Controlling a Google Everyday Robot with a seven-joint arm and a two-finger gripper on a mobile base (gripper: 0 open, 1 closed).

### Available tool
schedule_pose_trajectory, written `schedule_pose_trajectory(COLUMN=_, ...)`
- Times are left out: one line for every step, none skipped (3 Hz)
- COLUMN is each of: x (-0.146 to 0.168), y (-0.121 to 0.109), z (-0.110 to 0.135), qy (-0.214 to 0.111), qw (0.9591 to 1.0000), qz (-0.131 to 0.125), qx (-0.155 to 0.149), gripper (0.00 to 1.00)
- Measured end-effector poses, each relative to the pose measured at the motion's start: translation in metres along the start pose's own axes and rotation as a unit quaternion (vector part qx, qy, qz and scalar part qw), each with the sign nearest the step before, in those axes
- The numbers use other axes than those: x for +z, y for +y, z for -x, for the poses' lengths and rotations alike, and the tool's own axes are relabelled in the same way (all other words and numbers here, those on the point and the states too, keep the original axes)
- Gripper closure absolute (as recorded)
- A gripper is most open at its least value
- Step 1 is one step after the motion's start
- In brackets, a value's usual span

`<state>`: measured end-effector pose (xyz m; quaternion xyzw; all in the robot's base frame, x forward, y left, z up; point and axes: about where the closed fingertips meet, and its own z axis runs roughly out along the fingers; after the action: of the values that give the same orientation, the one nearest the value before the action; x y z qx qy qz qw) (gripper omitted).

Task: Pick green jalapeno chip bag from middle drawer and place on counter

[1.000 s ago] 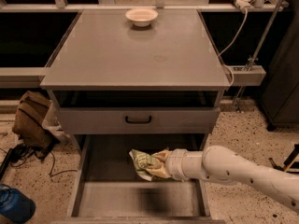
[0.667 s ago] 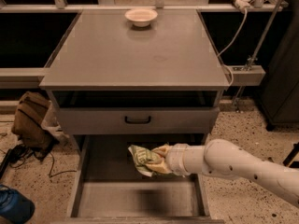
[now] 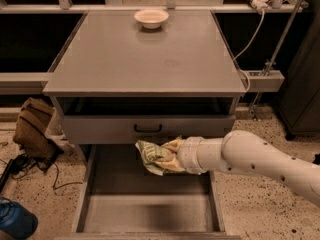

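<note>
We record, largest first: the counter point(image 3: 145, 59), a broad grey square top across the far and middle of the scene. Next, the drawer point(image 3: 150, 211), pulled out near us below the counter, a long grey tray with a plain floor and low side walls, a dark shadow lying across its floor. Above it, a shut drawer front point(image 3: 100, 130) with a black handle point(image 3: 148, 128). Next, the white arm point(image 3: 260, 159), reaching in from the right over the drawer's right wall. On the floor at left, a brown bundle point(image 3: 32, 129) beside the cabinet, and at the near left corner a blue object point(image 3: 15, 224), partly cut off. At the arm's end, the gripper point(image 3: 167, 156), over the far part of the drawer just below the handle, its fingers point(image 3: 172, 146) closed on the chip bag point(image 3: 151, 156). The chip bag is green and crumpled, held above the drawer floor and apart from the counter. Smallest, a pale bowl point(image 3: 151, 18) standing at the far edge of the counter, near its middle.
</note>
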<state>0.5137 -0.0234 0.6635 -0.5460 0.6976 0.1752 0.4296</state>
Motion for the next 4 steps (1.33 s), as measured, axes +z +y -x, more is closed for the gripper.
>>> schedule_pose_trajectory(x=-0.028, y=-0.011, z=0.041, qy=0.001, qw=0.9988, qz=-0.022, qx=-0.044, gripper=1.0)
schedule_pose_trajectory(x=-0.071, y=-0.024, z=0.115, qy=0.005, qw=0.9904, qz=-0.056, qx=-0.126, gripper=1.0)
schedule_pose_trajectory(x=-0.077, y=-0.024, z=0.128, qy=0.009, qw=0.9883, qz=-0.063, qx=-0.139, gripper=1.0)
schedule_pose_trajectory(x=-0.073, y=-0.023, z=0.122, qy=0.007, qw=0.9894, qz=-0.059, qx=-0.133, gripper=1.0)
